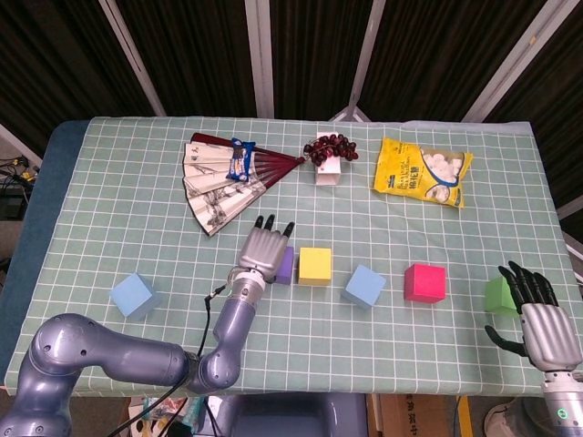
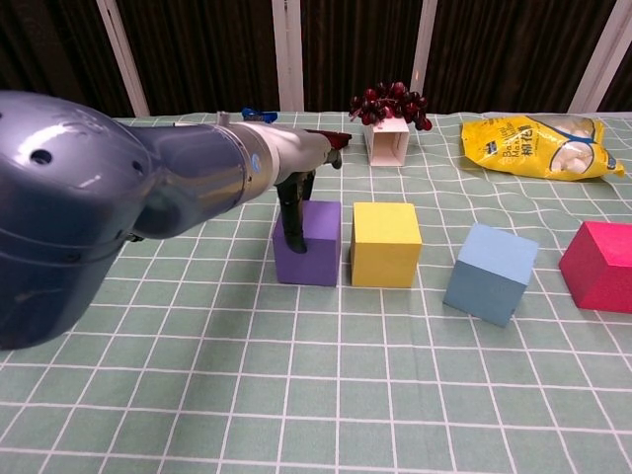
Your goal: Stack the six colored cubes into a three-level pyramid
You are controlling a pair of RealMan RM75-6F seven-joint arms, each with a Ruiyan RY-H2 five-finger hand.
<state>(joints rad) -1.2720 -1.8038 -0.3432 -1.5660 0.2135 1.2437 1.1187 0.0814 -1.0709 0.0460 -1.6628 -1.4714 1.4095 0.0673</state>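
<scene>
The left robot hand [image 1: 263, 248] lay over the purple cube [image 2: 307, 243], gripping it beside the yellow cube [image 2: 386, 244]; the right robot hand [image 1: 536, 314] hovered spread, holding nothing.

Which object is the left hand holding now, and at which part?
The left hand grips the purple cube from above; one finger lies down its near face. The right hand holds nothing.

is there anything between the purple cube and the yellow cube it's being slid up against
Nothing visible. The left hand rests on the purple cube, and only a narrow strip of bare tablecloth lies between it and the yellow cube. The nearest blue cube sits beyond the yellow one, out of the way.
</scene>
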